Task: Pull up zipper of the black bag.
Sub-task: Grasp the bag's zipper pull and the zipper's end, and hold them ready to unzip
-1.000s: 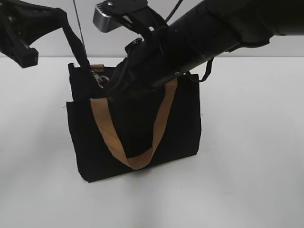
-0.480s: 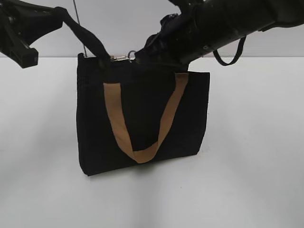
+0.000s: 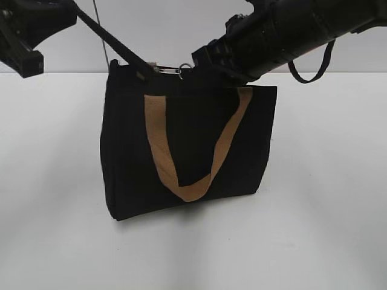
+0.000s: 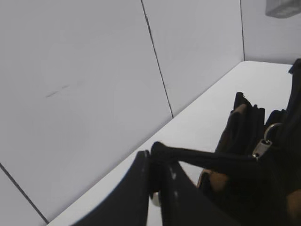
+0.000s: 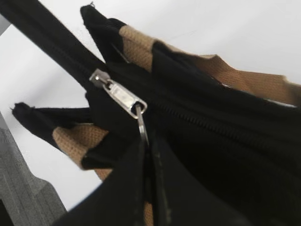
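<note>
Black bag (image 3: 187, 145) with a tan strap handle (image 3: 193, 148), silver zipper (image 5: 120, 96) gleaming, all on a white table (image 3: 326, 199).

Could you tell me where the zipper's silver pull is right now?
In the exterior view, the silver pull sits at the black bag's top edge, left of centre, beside the right gripper.

Black bag (image 3: 193, 151) matt woven cloth; zipper (image 5: 120, 96) pull shiny silver metal

Exterior view looks slightly down, front-on, mid-range at black bag (image 3: 187, 145); both wrist views sit close at its top edge, sharing zipper (image 5: 120, 96).
</note>
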Motion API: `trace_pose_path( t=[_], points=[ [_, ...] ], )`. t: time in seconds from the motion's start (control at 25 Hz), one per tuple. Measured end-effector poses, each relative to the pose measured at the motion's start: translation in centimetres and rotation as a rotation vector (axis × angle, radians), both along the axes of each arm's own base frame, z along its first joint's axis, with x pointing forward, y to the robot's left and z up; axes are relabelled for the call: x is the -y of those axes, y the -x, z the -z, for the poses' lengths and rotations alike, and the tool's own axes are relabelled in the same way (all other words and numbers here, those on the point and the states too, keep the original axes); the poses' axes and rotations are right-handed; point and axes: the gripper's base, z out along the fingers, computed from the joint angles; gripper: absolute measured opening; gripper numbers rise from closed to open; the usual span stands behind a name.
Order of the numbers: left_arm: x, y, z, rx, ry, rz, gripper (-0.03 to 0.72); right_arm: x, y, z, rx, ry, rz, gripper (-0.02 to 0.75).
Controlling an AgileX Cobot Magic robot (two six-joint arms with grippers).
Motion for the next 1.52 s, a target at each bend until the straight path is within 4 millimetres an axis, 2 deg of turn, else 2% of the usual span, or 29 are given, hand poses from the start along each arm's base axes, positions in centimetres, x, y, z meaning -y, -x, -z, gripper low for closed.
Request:
trace_pose_path(
  t=[0.44,0.8,1.08,1.32,1.52],
  points=[
    [-1.9,-0.4,-0.4,0.014,-0.007,-0.085,0.021,0.7,-0.5,0.0,0.005,0.01,0.045,-0.001],
    [-2.1,-0.4,-0.3,0.012,-0.02,-0.096,0.021,4.0,-1.3,-1.3,0.018,-0.004,0.127,-0.001],
    [-2.1,-0.4,-0.3,0.012,-0.023,-0.095,0.021,5.6,-1.4,-1.0,-0.021,0.039,0.138,-0.001],
    [-2.0,-0.4,-0.4,0.017,-0.018,-0.082,0.021,5.7,-1.3,-0.8,-0.049,0.055,0.147,-0.001],
    [-2.0,-0.4,-0.4,0.012,-0.007,-0.084,0.021,4.7,-0.8,-0.9,-0.05,0.047,0.118,0.008]
  ],
)
